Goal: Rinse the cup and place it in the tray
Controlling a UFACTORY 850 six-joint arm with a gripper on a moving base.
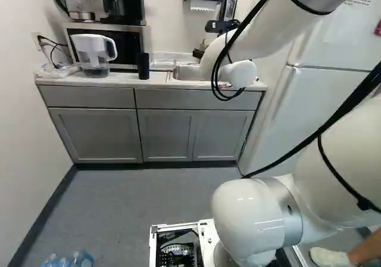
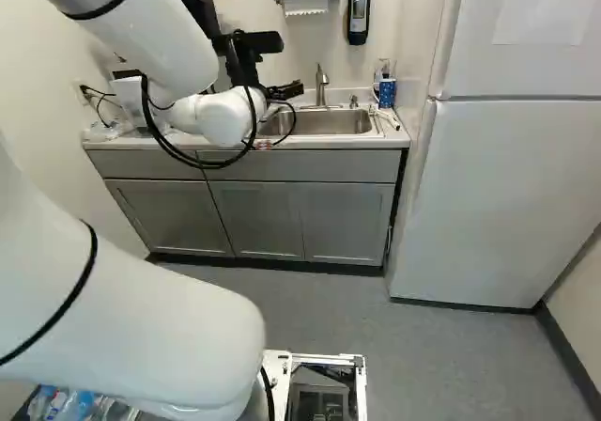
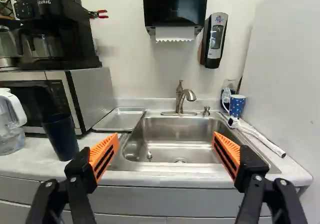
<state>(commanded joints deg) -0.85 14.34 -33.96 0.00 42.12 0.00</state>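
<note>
In the right base view my gripper [image 2: 285, 91] reaches over the counter near the sink. Seen from the wrist, the gripper [image 3: 166, 143] is open, its orange-padded fingers wide apart with nothing between them. A dark, tall cup [image 3: 61, 136] stands upright on the counter, outside one finger, beside the microwave; it shows as a small black cylinder [image 1: 143, 66] in the left base view. The shallow metal tray [image 3: 120, 119] lies between the microwave and the sink [image 3: 175, 136], which is ahead of the fingers. The faucet [image 3: 185, 98] rises behind the basin.
A blue dotted mug [image 3: 237, 105] and a white brush [image 3: 257, 134] are on the sink's far side from the cup. A water pitcher [image 1: 94, 55] stands by the microwave [image 3: 55, 96]. The fridge [image 2: 507, 195] flanks the counter [image 3: 30, 156]. Bottles [image 1: 68, 260] lie low near the base.
</note>
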